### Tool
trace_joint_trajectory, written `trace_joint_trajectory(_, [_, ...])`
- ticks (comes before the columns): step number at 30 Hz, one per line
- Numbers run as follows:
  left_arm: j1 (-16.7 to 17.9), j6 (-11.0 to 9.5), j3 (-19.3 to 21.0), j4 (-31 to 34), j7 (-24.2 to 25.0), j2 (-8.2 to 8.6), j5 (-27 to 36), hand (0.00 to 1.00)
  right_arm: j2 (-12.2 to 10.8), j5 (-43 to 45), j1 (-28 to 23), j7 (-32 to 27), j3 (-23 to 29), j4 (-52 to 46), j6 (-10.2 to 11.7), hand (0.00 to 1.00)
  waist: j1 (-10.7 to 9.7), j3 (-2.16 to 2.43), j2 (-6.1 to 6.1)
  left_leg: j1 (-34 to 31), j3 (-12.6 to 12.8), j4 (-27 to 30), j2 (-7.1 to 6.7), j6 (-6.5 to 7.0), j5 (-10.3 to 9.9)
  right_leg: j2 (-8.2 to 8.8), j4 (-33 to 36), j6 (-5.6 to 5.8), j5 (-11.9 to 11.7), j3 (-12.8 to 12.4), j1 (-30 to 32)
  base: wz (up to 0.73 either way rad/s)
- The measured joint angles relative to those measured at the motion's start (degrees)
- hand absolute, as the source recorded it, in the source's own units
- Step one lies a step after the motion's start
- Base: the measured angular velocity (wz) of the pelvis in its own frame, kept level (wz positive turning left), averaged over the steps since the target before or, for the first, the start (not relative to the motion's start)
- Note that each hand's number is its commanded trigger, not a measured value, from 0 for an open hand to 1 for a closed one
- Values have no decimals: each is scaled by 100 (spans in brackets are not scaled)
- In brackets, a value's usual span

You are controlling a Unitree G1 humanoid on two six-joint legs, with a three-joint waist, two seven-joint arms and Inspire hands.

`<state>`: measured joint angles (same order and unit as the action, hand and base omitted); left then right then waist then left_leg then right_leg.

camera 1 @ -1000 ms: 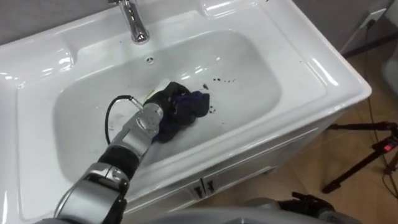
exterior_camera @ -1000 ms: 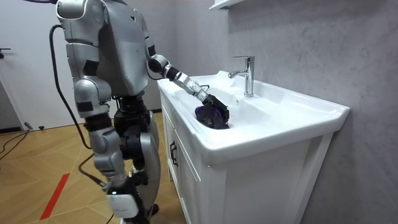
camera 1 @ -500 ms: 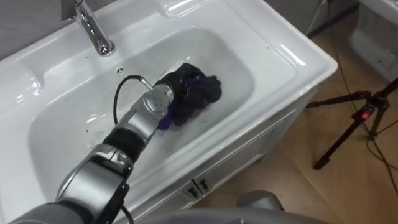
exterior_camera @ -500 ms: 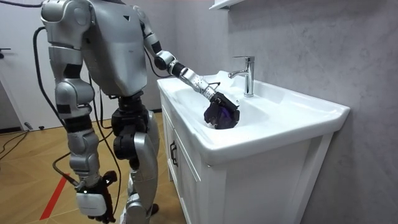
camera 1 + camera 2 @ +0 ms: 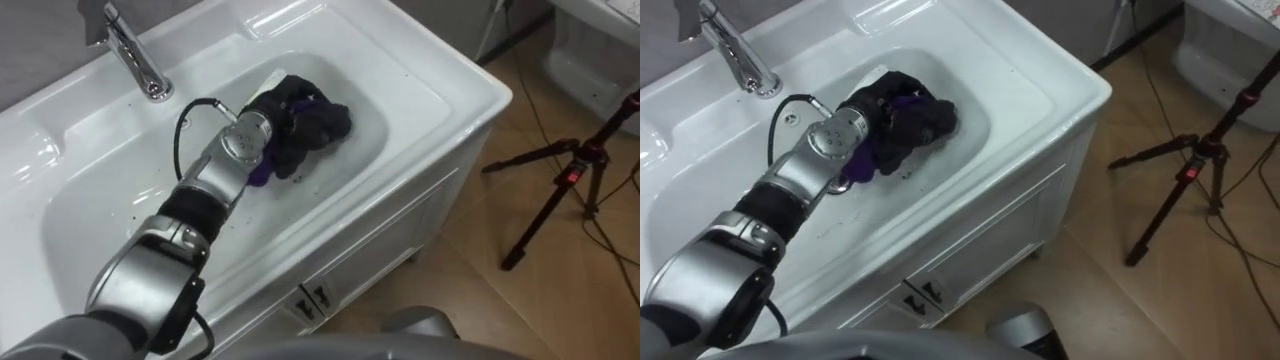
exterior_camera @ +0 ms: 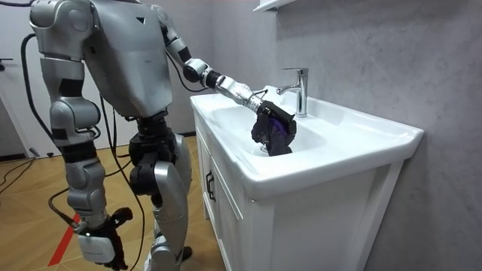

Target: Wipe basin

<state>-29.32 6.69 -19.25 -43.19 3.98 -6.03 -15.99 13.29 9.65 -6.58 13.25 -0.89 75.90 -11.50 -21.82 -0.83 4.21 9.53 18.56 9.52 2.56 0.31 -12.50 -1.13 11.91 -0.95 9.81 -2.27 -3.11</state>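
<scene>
Against the right end of the basin [image 5: 120, 225] bowl lies a bunched dark purple cloth [image 5: 322, 122], and the left hand [image 5: 272, 108] is on it. Its dark fingers look curled into the folds, gripping the cloth. The faucet [image 5: 135, 60] stands on the rim behind the forearm. Both eye views add a black tripod [image 5: 570, 185] on the wooden floor to the right, beyond the white cabinet [image 5: 350, 285]. From the room view, the robot stands at the cabinet's front, leaning its left arm over the rim, while the right hand [image 6: 96, 245] hangs low beside its leg.
</scene>
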Motion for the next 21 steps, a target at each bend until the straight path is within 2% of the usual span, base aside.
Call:
trace_joint_trajectory(5, [1,28,3,2,0,-5,-536,100,-3,0,-126,66,-5,-23,-83,0,16,-10,-28,7,12,0,7,-1,0,-9,13,-2,0,-61,10,-3])
trace_joint_trajectory(8, [3,43,4,-100,0,-70,-981,100,-5,40,-154,59,-4,-28,-112,0,29,-13,-70,11,14,-1,2,-1,0,-27,22,-2,0,-74,14,-2])
trace_joint_trajectory(11, [97,78,5,-182,-1,-278,-1129,100,-8,83,-186,53,-2,-112,-116,0,103,-13,-133,21,30,-1,2,-1,0,-46,72,-6,3,-146,26,-13])
trace_joint_trajectory(14, [192,99,154,-642,-4,-359,-1518,100,-6,250,-257,44,26,-214,-163,0,183,31,-172,50,34,1,13,-17,-10,-61,57,-10,0,-156,-23,-2])
trace_joint_trajectory(16, [402,249,360,-954,-5,-417,-1885,100,-9,271,-246,50,155,-240,-172,0,185,40,-162,90,32,12,28,-40,-27,-72,61,-13,-1,-156,-78,0])
trace_joint_trajectory(19, [697,278,658,-1037,-14,-438,-2209,100,-11,394,-262,48,252,-271,-181,0,333,45,-157,120,21,12,33,-41,-28,-79,67,-15,0,-176,-87,-1])
trace_joint_trajectory(21, [772,294,790,-1056,-66,-459,-2303,100,-11,437,-273,-3,250,-271,-197,0,402,49,-152,149,7,11,38,-41,-28,-76,66,-16,0,-160,-112,3])
